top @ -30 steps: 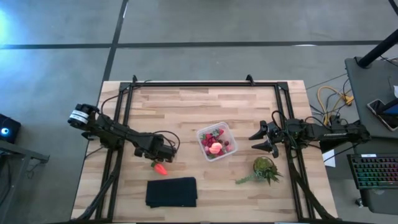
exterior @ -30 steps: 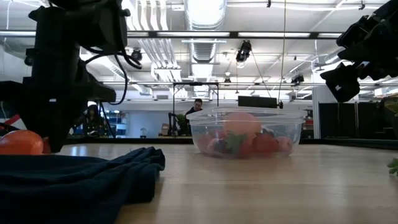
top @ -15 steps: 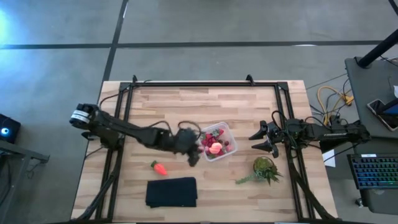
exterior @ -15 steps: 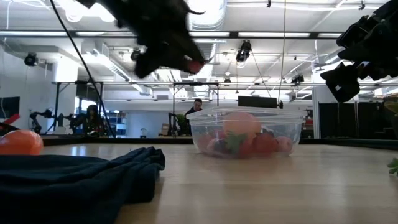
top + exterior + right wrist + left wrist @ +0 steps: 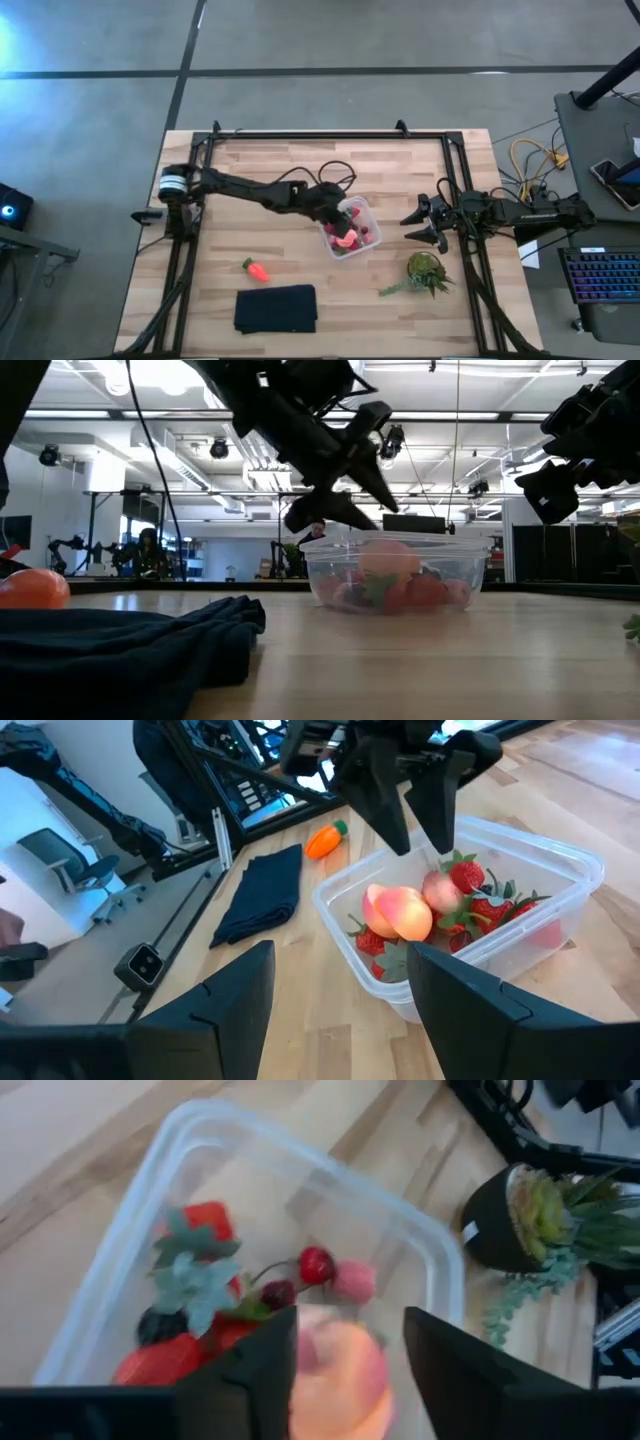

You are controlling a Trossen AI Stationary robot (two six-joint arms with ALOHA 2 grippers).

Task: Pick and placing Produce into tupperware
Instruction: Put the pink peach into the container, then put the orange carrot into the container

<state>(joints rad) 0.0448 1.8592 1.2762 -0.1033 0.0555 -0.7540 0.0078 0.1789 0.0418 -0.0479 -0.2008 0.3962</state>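
Left gripper (image 5: 412, 792): I see it poised directly over the tupperware (image 5: 361, 210), fingers (image 5: 262, 1370) parted and nothing between them (released).
Tupperware: it sits mid-table on the wood, between my two arms, its far-left corner under the left gripper.
Produce in tub: a peach-pink round piece (image 5: 398, 912) lies just below the parted fingers, with strawberries (image 5: 466, 876), cherries (image 5: 317, 1264) and green bits packed around it.
Carrot (image 5: 257, 269): it lies alone on the table, well apart from the left gripper, left of the tupperware, just beyond the far edge of the black cloth (image 5: 276, 308); its long axis runs diagonally, green top toward the far-left, orange tip toward the near-right.
Right gripper (image 5: 425, 223): it waits just right of the tupperware, jaws apart, holding nothing, near the potted plant (image 5: 427, 271).
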